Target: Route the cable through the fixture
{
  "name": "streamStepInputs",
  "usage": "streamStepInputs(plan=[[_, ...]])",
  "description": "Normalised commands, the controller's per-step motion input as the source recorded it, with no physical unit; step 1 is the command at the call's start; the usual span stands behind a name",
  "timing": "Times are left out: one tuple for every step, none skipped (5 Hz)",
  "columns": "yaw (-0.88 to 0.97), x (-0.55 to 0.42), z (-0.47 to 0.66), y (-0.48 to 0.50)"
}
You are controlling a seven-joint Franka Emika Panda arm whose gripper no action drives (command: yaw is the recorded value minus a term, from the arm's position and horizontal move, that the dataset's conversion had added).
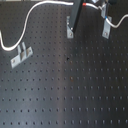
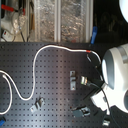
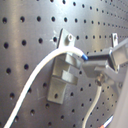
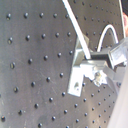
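The white cable [image 1: 27, 22] runs from the first exterior view's left edge up to the top, where its red band [image 1: 90, 4] shows. In the second exterior view the cable [image 2: 34, 70] loops across the board to the red band [image 2: 86, 51] beside the white arm [image 2: 117, 70]. My gripper [image 1: 75, 22] hangs over the middle metal clip [image 1: 70, 31]. In the first wrist view the gripper [image 3: 87, 62] is shut on the cable [image 3: 40, 75], which runs on past the fingers. In the second wrist view the cable [image 4: 74, 25] meets the clip [image 4: 79, 72] at the fingers [image 4: 107, 56].
The black perforated board [image 1: 75, 90] carries two more clips in the first exterior view, one at the left [image 1: 20, 55] and one at the right [image 1: 106, 27]. The second exterior view shows further clips [image 2: 37, 104] near the board's front and clear bins [image 2: 60, 17] behind the board.
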Motion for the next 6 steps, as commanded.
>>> streamStepInputs(plan=[[0.06, -0.197, -0.21, -0.146], [0.07, -0.175, -0.27, -0.128], [0.02, -0.118, -0.17, -0.083], [0.0, 0.0, 0.02, 0.0], [0.0, -0.171, 0.0, -0.115], [0.0, -0.109, 0.0, -0.074]])
